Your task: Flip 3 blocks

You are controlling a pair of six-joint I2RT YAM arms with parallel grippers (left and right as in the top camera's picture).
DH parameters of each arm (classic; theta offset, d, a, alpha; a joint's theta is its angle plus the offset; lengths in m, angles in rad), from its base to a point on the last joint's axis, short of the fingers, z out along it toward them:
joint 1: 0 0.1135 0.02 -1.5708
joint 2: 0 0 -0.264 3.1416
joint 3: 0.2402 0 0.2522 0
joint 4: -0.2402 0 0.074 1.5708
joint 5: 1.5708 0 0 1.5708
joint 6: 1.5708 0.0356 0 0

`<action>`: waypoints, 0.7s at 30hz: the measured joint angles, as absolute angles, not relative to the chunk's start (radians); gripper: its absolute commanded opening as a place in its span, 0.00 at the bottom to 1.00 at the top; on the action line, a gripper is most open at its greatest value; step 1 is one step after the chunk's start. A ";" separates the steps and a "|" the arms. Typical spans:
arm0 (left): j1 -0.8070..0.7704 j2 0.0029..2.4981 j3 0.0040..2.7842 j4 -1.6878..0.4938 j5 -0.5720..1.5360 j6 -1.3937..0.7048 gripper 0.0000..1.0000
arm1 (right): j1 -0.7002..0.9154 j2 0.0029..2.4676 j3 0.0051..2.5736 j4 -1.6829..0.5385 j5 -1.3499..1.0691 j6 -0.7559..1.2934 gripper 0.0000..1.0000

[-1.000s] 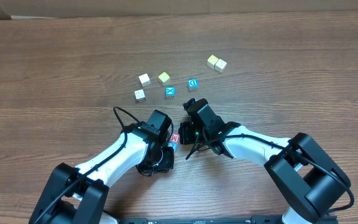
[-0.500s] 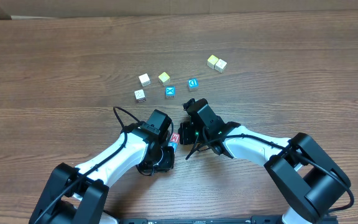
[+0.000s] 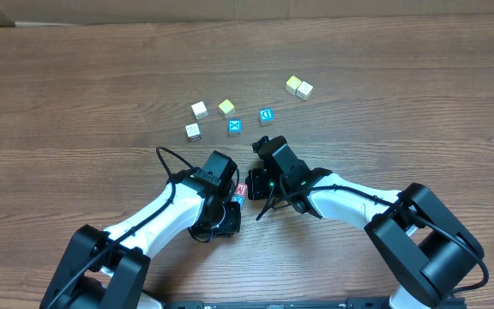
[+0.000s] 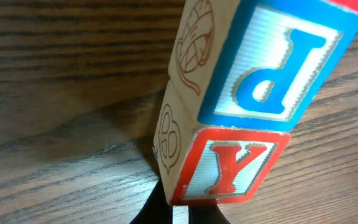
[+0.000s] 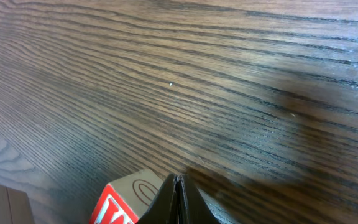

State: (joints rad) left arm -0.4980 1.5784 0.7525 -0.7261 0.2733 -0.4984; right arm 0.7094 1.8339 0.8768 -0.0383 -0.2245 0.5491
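Three lettered blocks lie side by side in a line between my two grippers. The left wrist view shows a red Y block [image 4: 229, 168], a blue P block [image 4: 278, 62] and the corner of a red block [image 4: 356, 4]. My left gripper [image 4: 180, 210] is shut, its tips right under the Y block's lower corner. From overhead only a red face [image 3: 241, 190] and a blue edge of the row show between the left gripper [image 3: 231, 204] and the right gripper [image 3: 254, 187]. The right gripper [image 5: 178, 190] is shut, with a red block [image 5: 120, 205] just left of its tips.
Farther back on the wooden table [image 3: 401, 77] lie loose cubes: two white ones [image 3: 199, 109] [image 3: 193, 131], a yellow one [image 3: 226, 107], a blue X cube [image 3: 234, 127], a blue D cube [image 3: 266, 115], and a yellow-white pair [image 3: 298, 87].
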 measured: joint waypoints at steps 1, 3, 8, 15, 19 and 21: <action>-0.498 1.578 0.752 -0.724 0.274 -0.498 0.04 | 0.709 1.834 0.877 -0.038 -0.225 0.549 0.04; -0.498 1.578 0.752 -0.720 0.275 -0.498 0.04 | 0.709 1.834 0.877 -0.039 -0.226 0.550 0.04; -0.498 1.578 0.752 -0.717 0.278 -0.498 0.04 | 0.709 1.834 0.877 -0.039 -0.229 0.550 0.04; -0.498 1.578 0.752 -0.715 0.278 -0.498 0.04 | 0.709 1.834 0.877 -0.039 -0.229 0.549 0.04; -0.498 1.578 0.752 -0.713 0.278 -0.498 0.04 | 0.709 1.834 0.877 -0.038 -0.229 0.549 0.04; -0.498 1.578 0.752 -0.712 0.278 -0.498 0.04 | 0.709 1.834 0.877 -0.039 -0.229 0.549 0.04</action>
State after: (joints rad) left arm -0.4980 1.5784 0.7525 -0.7124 0.2775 -0.4984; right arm 0.7094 1.8339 0.8768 -0.0387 -0.2291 0.5488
